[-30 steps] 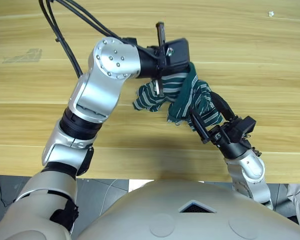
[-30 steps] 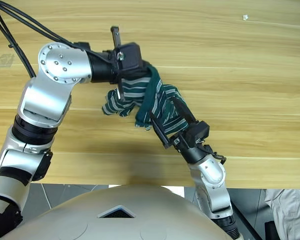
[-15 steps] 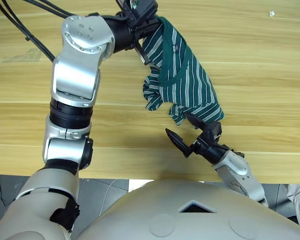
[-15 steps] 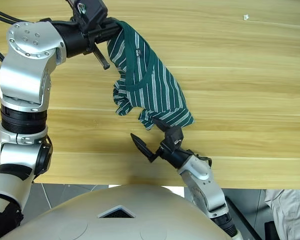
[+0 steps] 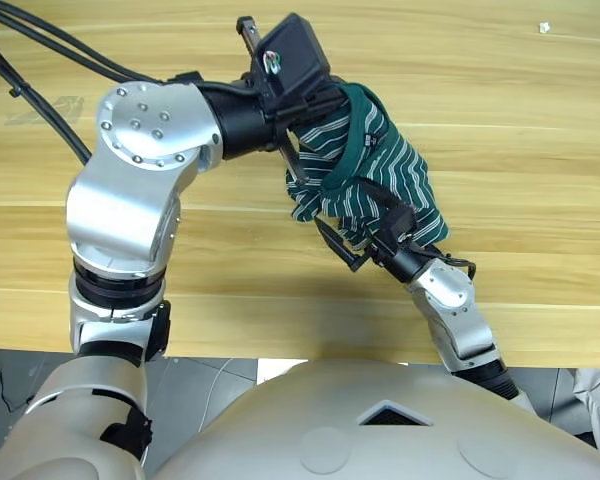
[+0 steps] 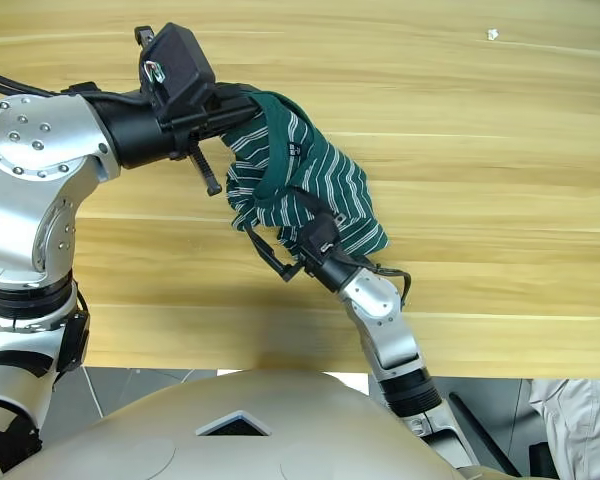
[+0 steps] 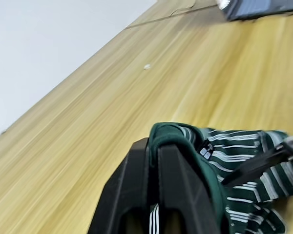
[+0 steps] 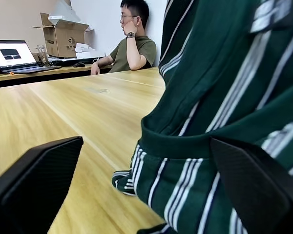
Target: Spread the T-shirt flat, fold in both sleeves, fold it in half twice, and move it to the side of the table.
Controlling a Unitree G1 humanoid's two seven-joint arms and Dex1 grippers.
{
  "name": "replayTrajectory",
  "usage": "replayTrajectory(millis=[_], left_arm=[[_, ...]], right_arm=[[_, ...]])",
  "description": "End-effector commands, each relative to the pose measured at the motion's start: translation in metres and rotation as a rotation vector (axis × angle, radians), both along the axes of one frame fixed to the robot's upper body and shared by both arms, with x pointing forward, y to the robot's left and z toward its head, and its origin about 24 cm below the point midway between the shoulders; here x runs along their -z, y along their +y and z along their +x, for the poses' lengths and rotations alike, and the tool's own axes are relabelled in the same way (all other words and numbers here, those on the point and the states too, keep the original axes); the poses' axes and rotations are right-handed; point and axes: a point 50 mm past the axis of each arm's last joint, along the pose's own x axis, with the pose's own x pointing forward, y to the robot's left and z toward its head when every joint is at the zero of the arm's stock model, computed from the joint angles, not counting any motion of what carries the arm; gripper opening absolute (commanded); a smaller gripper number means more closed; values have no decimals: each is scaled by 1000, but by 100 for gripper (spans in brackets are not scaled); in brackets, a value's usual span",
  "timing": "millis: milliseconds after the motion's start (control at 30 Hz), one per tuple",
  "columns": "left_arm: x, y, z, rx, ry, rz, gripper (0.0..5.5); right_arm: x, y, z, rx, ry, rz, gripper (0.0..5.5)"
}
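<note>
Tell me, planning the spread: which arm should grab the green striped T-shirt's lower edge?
Right: the open right gripper sits at the green striped T-shirt's lower edge; left gripper holds its top.

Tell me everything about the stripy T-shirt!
The T-shirt is soft-looking dark green cloth with thin white stripes and a plain green neck band. It is bunched up, not flat or folded. The left gripper pinches its top and holds it above the wooden table, so it hangs crumpled, its lowest bit seeming to touch the wood. The right gripper sits open at its lower edge.
</note>
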Motion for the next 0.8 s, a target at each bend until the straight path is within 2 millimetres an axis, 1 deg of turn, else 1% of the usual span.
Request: replayTrajectory(millis=[33,200,267,400,533,633,733,800], left_arm=[[10,-8,-11,36,47,1,3],[2,-16,-20,78,35,-26,3],[4,-16,-22,81,42,-26,3],[-3,-21,-34,130,40,-51,3],[-10,-22,-41,155,55,-83,3],[-10,-22,-48,170,76,-90,3],[-17,-23,-57,204,68,-118,3],[-22,-24,-59,210,56,-133,3]], right_arm=[[-4,9,4,-19,-38,2,477],[1,9,6,-14,-31,-13,477],[1,11,7,-14,-33,-11,450],[1,12,8,-4,-49,-16,368],[1,12,11,12,-63,-24,283],[1,13,13,16,-71,-23,232],[2,14,14,14,-69,-25,176],[2,15,15,15,-70,-27,145]])
